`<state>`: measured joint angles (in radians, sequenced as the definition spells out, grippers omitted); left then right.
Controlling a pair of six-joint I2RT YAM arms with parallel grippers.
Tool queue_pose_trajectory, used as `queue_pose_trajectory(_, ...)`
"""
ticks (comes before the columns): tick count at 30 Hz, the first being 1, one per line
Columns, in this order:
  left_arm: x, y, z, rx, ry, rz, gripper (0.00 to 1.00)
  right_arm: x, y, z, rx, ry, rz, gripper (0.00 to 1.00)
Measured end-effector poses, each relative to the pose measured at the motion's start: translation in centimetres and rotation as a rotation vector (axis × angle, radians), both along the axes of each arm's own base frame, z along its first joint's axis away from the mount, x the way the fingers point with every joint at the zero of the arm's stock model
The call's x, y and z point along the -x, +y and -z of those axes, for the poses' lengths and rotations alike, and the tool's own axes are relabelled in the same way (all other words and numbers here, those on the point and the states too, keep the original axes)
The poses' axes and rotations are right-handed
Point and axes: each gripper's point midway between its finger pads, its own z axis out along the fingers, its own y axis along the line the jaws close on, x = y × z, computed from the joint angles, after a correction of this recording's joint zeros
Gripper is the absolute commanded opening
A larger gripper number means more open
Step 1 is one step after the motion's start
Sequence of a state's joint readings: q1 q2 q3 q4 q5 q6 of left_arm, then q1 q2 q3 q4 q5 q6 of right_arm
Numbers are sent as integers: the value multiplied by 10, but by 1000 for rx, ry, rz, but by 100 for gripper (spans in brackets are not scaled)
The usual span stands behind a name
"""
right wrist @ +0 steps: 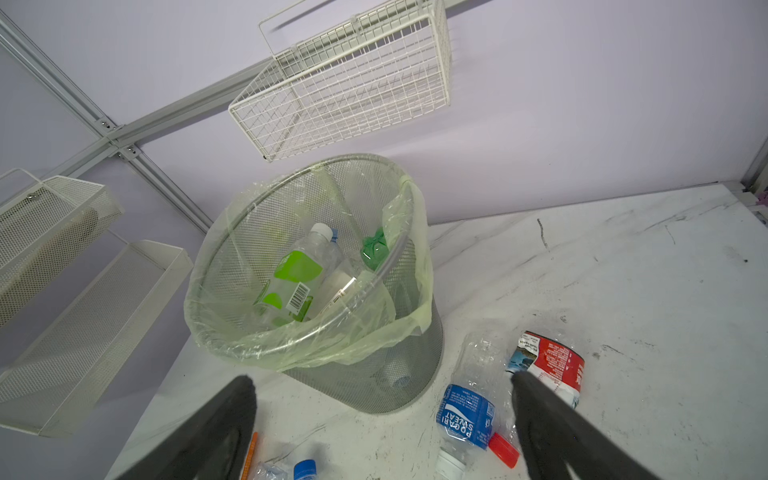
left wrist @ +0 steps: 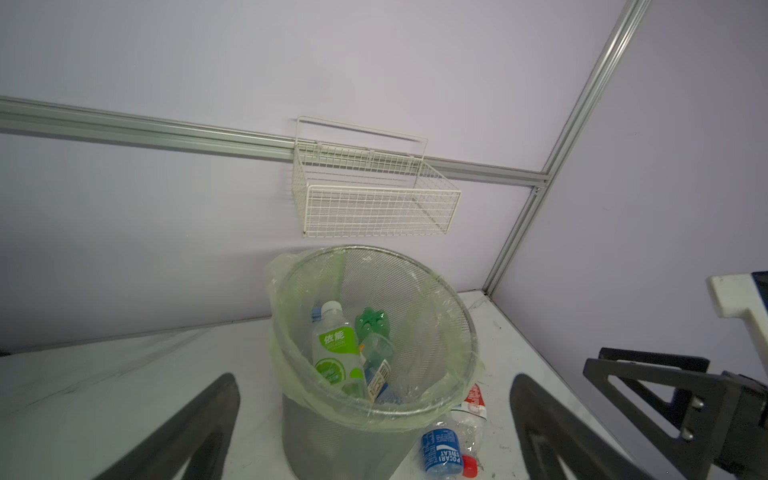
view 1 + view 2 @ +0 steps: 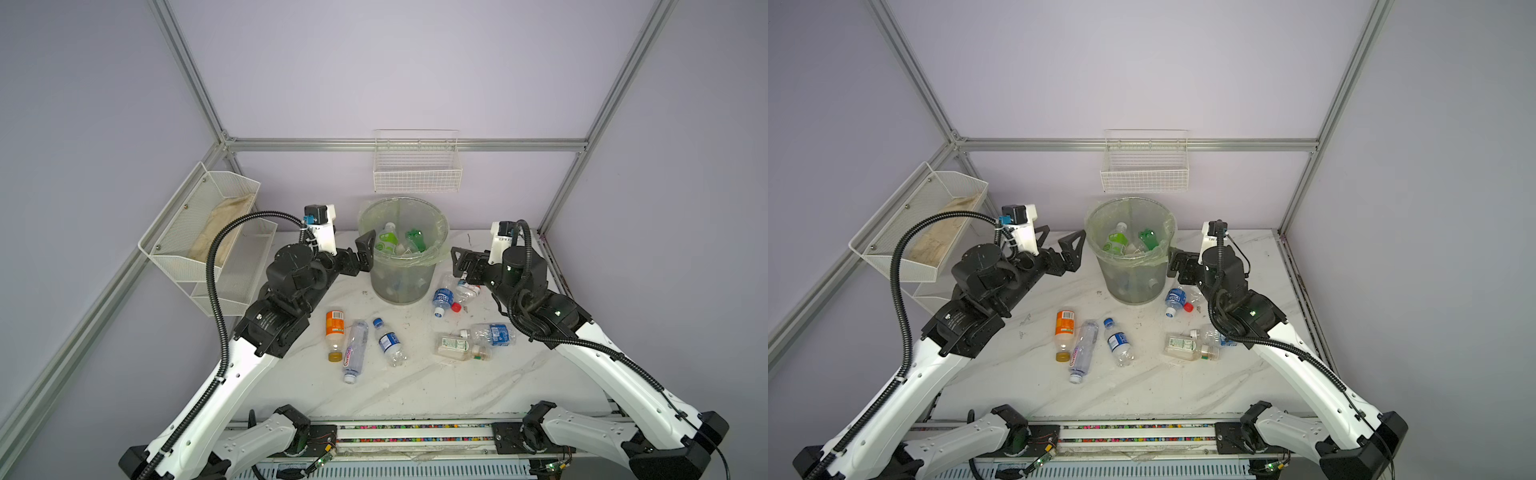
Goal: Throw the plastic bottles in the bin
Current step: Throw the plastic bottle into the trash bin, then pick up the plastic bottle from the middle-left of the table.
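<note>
The right gripper [image 3: 466, 262] hangs with its jaws wide apart and nothing in them; it is just beside the right side of the bin [image 3: 399, 286], up near the rim; the bin stands at the middle of the far edge of the table [image 3: 415, 386].

Below this gripper, a little toward the near edge, the blue bottle [image 3: 444, 297] lies on its side by the foot of the bin; whether it touches the bin cannot be told. Its long way runs from the far edge toward the near edge, a bit slanted, with the white cap at the near end; the squashed red bottle [image 3: 468, 289] lies against it on the side toward the right edge; a red cap [image 3: 456, 307] sits by the blue bottle's neck. In the right wrist view the blue bottle lies close to one finger, not midway between the two.

The left gripper [image 3: 1059, 244] is open too and holds nothing; it hangs at the left side of the bin. Its nearest one, the orange bottle [image 3: 334, 332], is well apart from it toward the near edge, lying far to near.

So the right arm looks nearer to a bottle; it would likely need to go down, slide over a little, and put its jaws across the blue bottle's short way.

Inside the bin, the green-label bottle [image 3: 386, 241] and the green bottle [image 3: 415, 239] lie on top of the pile.
</note>
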<state>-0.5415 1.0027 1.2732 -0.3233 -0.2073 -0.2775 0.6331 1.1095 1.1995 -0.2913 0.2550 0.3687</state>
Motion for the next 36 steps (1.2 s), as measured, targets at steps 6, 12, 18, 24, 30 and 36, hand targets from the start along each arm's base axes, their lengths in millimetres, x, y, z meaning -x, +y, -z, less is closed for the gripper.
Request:
queue_pose_trajectory(6, 15, 27, 42, 1, 77, -96, 100, -5, 3, 10, 15, 21, 0, 97)
queue_pose_trajectory(12, 21, 42, 116, -3, 233, -173, 100, -5, 0, 14, 24, 25, 17, 97)
queue_pose_trajectory(18, 31, 59, 180, -4, 381, -265, 100, -4, -1, 18, 26, 31, 22, 97)
queue_pose_trajectory(24, 29, 79, 229, -6, 496, -367, 100, -4, -1, 19, 19, 35, 23, 97)
queue_pose_trajectory(30, 23, 98, 290, -7, 666, -456, 100, -4, -1, 20, 13, 38, 24, 97)
queue_pose_trajectory(36, 19, 100, 335, -28, 811, -487, 100, -4, -1, 20, 13, 39, 24, 97)
